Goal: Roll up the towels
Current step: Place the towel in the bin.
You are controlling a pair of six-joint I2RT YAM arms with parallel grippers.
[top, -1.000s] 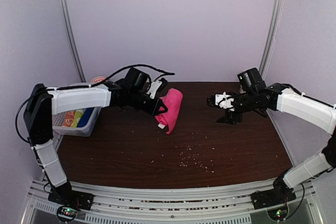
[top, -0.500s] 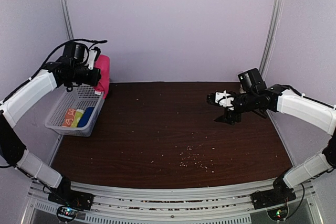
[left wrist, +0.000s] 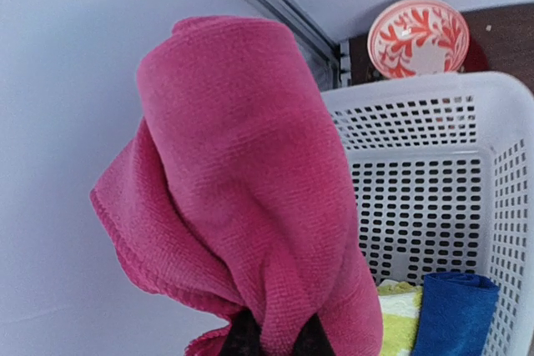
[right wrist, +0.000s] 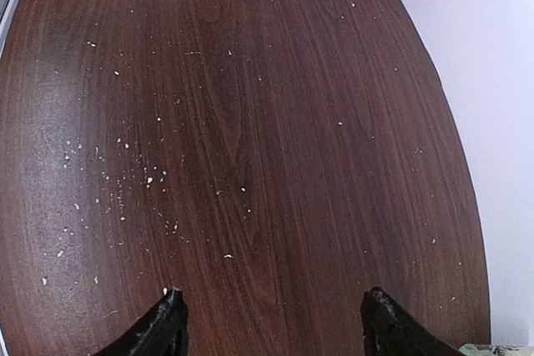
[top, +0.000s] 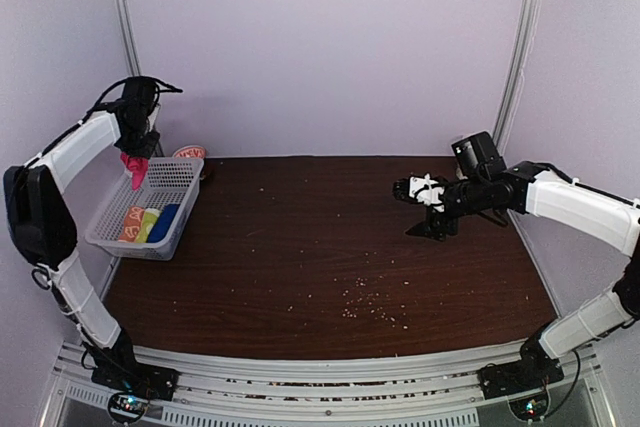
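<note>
One pink towel [top: 133,169] swung left, by one basket [top: 176,173]

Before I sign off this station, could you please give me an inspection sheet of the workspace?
Surface: dark wooden table, scattered pale specks.
Job's things: pink towel bunched, hanging from left gripper near the basket rim; orange cloth lies in basket.
Clutter: yellow cloth and blue cloth in basket; patterned bowl behind it.
Grippers: left shut on pink towel; right gripper open, empty, above table.
Cables: black cable loops at left wrist.
Surroundings: pale walls, metal posts.
</note>
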